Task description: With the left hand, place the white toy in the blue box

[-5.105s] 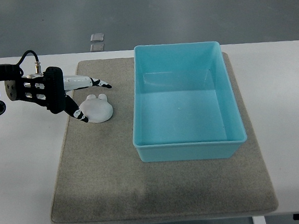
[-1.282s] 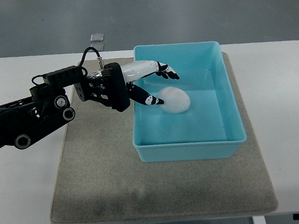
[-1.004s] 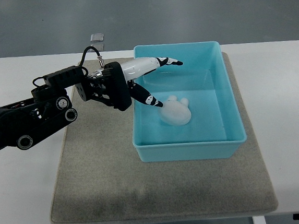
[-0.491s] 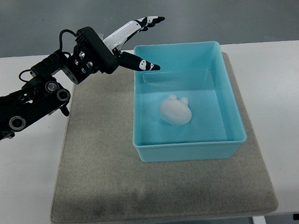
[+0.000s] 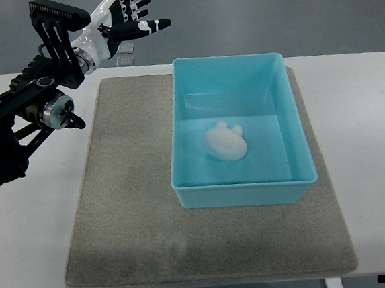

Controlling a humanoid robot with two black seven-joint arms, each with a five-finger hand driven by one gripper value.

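Since the toy (image 5: 225,143) lies on the floor of the box (image 5: 240,190), placement appears complete. The left robot hand (image 5: 129,18) hangs beyond the table (image 5: 367,135), fingers spread and empty. Residual risk: a low arm sweep could strike the box.

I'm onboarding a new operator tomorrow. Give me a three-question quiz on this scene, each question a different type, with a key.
1. True or false: the small white plush toy lies inside the light blue plastic box.
2. The left hand is: A) gripping the toy, B) open and raised beyond the table's far edge, C) pressed on the mat.
3. Fill in: the box stands on a grey ___ mat.

Key: 1 true; 2 B; 3 felt.
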